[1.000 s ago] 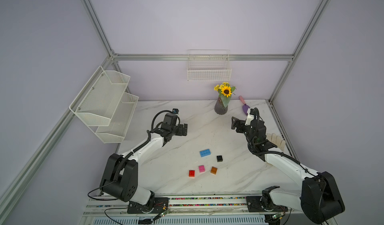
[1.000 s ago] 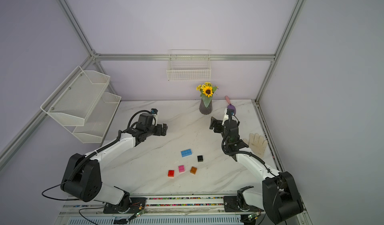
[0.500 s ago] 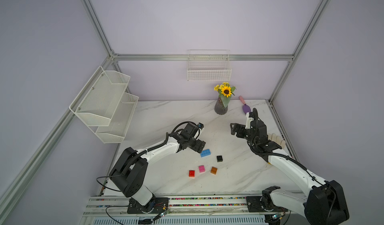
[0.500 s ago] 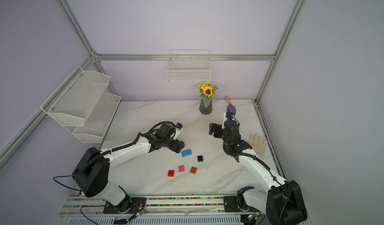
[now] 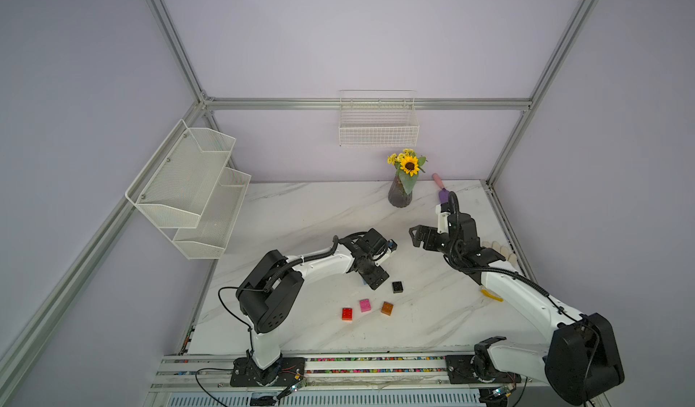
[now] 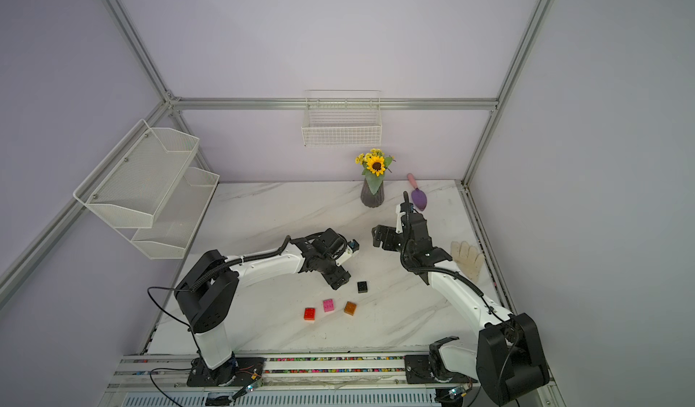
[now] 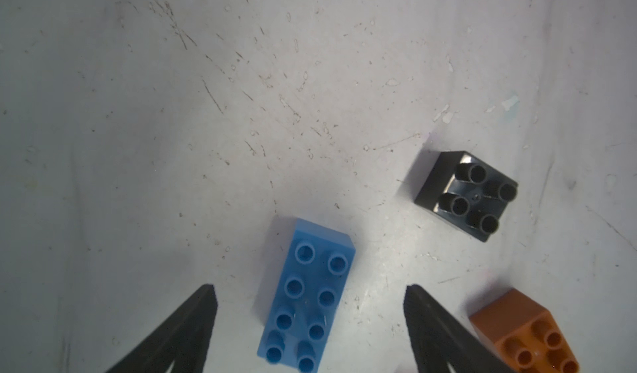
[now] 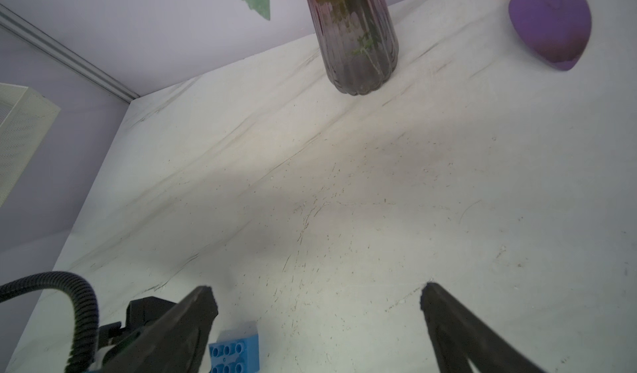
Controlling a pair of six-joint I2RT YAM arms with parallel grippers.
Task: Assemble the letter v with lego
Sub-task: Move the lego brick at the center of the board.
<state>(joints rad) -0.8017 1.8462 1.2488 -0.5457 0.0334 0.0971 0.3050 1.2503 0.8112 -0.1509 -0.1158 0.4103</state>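
Lego pieces lie loose, none joined, at the lower centre of both top views, on the white marble table.

Blue brick: two studs wide, four long, flat on the table with its studs up. Its long axis runs lengthwise down the gap between the fingers of the left gripper, slightly skewed to them. One finger stands on each side, clear of the brick; the jaws are released and grasp nothing. In a top view the left gripper covers all but a sliver of this brick.

Black brick: square, four studs, just right of that gripper and turned at an angle to the blue one.

Orange-brown brick, pink brick and red brick: square, set in a row below, apart from one another.

Right gripper: right of centre and raised above the table, jaws spread wide with nothing between them.
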